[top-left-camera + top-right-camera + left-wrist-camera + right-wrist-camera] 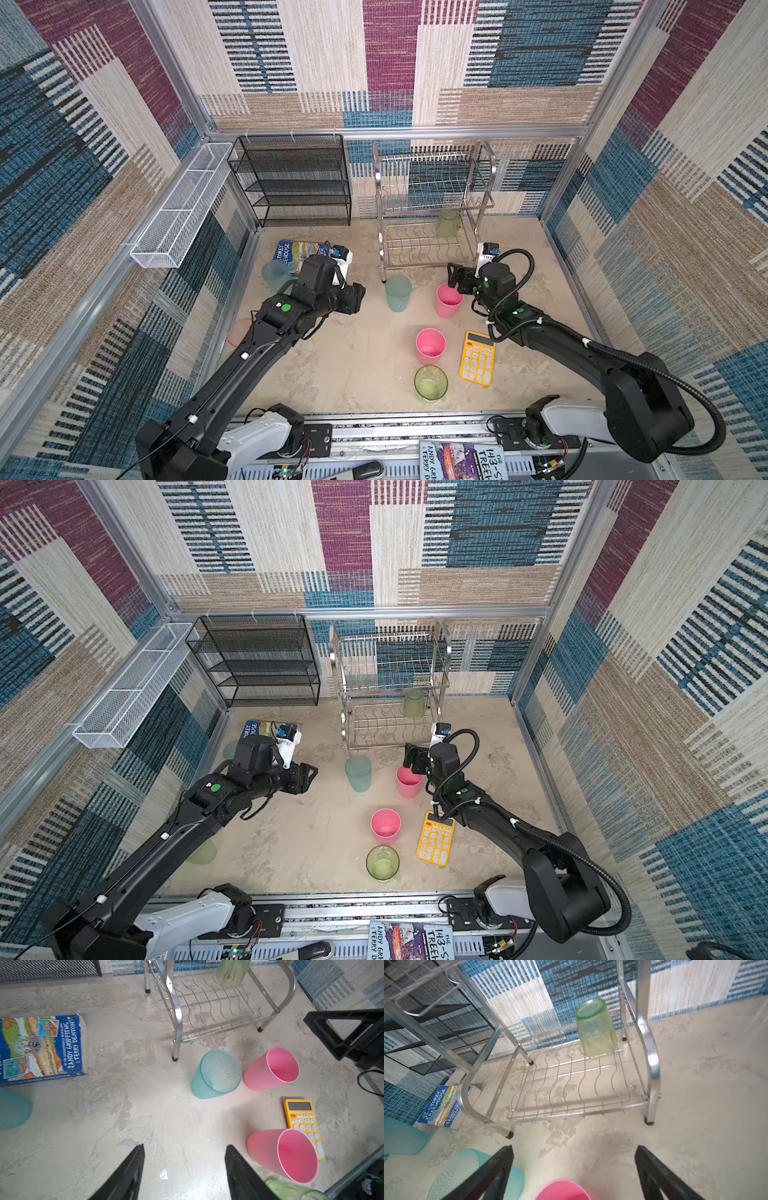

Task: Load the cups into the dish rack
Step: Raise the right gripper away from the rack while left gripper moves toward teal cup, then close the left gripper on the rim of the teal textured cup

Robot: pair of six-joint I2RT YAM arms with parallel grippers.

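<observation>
The silver dish rack (432, 216) (571, 1084) stands at the back. A green cup (448, 223) (596, 1028) sits upside down on its lower tier. Several cups stand on the floor: a teal one (398, 293) (216, 1074), two pink ones (449, 300) (430, 345) and a green one (430, 382). Another teal cup (275, 274) and a salmon cup (239, 332) are partly hidden by the left arm. My right gripper (455, 276) (574, 1147) hangs open just above the far pink cup's rim (562, 1190). My left gripper (359, 297) (185, 1147) is open and empty, left of the teal cup.
A black mesh shelf unit (291, 178) hangs left of the rack. A white mesh trough (183, 208) hangs on the left wall. A book (299, 251) lies behind the left wrist. A yellow calculator (478, 363) lies beside the near pink cup, under the right arm.
</observation>
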